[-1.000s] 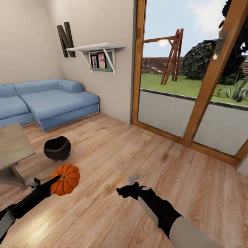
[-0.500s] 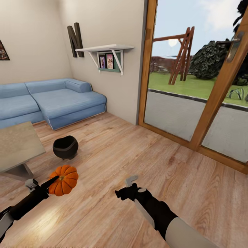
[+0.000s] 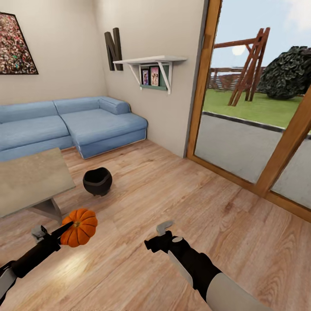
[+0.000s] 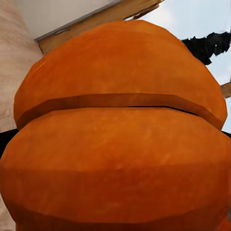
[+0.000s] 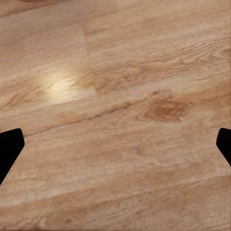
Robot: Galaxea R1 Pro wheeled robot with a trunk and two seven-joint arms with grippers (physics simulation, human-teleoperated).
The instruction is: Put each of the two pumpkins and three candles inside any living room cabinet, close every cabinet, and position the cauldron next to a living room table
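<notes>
Left tool (image 3: 65,229) carried a pumpkin (image 3: 80,226) across the living room.
Clamped on the fruit; right tool (image 3: 162,233) hung wide, empty; no cabinet in sight, cauldron (image 3: 97,181) ahead-left.

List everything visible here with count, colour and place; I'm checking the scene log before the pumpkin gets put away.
pumpkin: one, orange, held above the floor at the left gripper
cauldron: one, black, on the floor beside the table
table: one, grey-beige top, left side
sofa: one, blue, along the back wall
shelf: one, white, on the wall, with framed photos under it
letter N: one, dark, on the wall
picture: one, speckled, upper left wall
glass door: wood-framed, right, garden beyond
floor: light wood
left gripper: black, holding the pumpkin
right gripper: black fingers, empty, over the floor
</notes>
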